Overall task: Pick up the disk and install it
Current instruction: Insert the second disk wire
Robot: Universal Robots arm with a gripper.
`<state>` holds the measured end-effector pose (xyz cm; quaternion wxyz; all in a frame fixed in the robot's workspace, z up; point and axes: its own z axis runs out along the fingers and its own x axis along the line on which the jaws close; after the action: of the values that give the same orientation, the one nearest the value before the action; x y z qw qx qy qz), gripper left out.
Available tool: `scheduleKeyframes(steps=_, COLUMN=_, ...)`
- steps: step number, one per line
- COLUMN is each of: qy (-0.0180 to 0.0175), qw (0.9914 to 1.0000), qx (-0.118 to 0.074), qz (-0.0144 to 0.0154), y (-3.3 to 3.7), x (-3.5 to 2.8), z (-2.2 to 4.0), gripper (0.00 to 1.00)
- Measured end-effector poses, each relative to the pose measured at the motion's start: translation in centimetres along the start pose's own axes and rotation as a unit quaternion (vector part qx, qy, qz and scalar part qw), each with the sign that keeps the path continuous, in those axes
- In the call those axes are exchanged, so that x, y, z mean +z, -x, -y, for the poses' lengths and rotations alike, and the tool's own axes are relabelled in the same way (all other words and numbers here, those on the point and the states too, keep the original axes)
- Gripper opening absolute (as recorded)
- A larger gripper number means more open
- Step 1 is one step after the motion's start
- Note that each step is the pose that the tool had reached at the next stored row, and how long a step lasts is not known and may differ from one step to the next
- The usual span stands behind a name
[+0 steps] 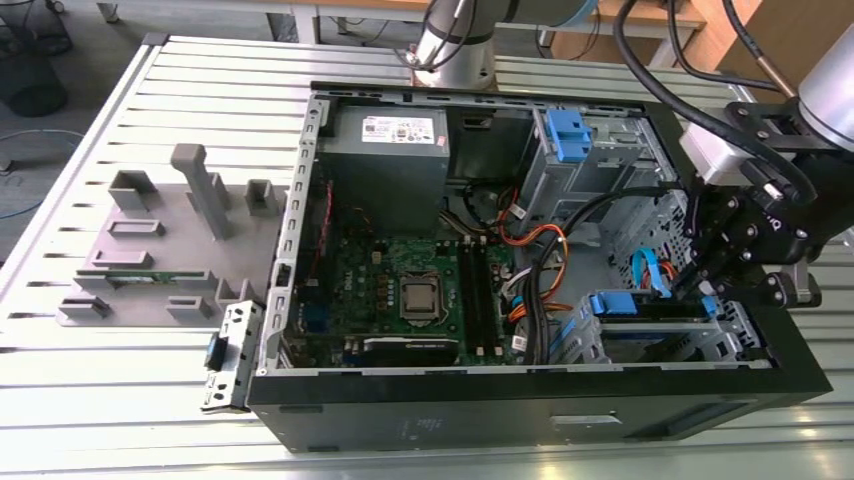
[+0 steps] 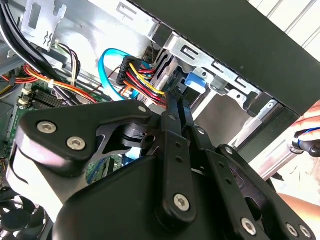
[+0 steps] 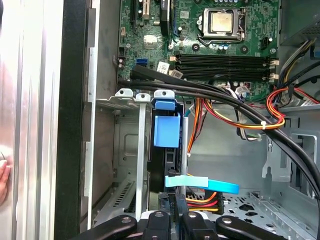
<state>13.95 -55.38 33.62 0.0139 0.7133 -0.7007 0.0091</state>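
The disk stands on edge in the drive cage at the front corner of the open computer case, on the exterior view's right. Its blue carrier handle points toward the motherboard. In the first wrist view the disk is a dark slab below its blue handle, between the cage's metal rails. My gripper hangs over the disk's cable end, fingers drawn together. In both wrist views the gripper tips meet right at the disk's end. I cannot tell whether they touch it.
Red, yellow and black power cables and a blue data cable run close beside the cage. The motherboard covers part of the case floor, and a second blue-handled bay sits at the back. A person's hand rests outside the case wall.
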Motion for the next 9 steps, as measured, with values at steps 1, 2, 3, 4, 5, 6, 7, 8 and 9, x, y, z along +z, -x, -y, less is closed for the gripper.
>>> scheduleKeyframes(steps=1, qy=0.0, qw=1.0, qx=0.0, qz=0.0, y=0.0, x=0.0, z=-0.01, gripper=0.16)
scheduleKeyframes(steps=2, qy=-0.0001, qw=1.0, qx=0.0, qz=0.0, y=0.0, x=0.01, z=-0.03, gripper=0.16)
scheduleKeyframes(steps=3, qy=-0.0001, qw=1.0, qx=0.0, qz=0.0, y=0.0, x=0.01, z=-0.04, gripper=0.16)
scheduleKeyframes(steps=4, qy=-0.0002, qw=1.0, qx=0.0, qz=0.0001, y=0.0, x=0.02, z=-0.05, gripper=0.16)
scheduleKeyframes(steps=5, qy=-0.0002, qw=1.0, qx=0.0, qz=0.0, y=0.0, x=0.03, z=-0.06, gripper=0.16)
scheduleKeyframes(steps=6, qy=-0.0003, qw=1.0, qx=0.0, qz=0.0, y=0.01, x=0.04, z=-0.06, gripper=0.16)
scheduleKeyframes(steps=7, qy=-0.0004, qw=1.0, qx=0.0, qz=-0.0001, y=0.01, x=0.04, z=-0.07, gripper=0.16)
scheduleKeyframes(steps=8, qy=-0.0004, qw=1.0, qx=0.0, qz=-0.0001, y=0.01, x=0.04, z=-0.07, gripper=0.16)
scheduleKeyframes(steps=9, qy=-0.0004, qw=1.0, qx=0.0, qz=-0.0001, y=0.01, x=0.05, z=-0.07, gripper=0.16)
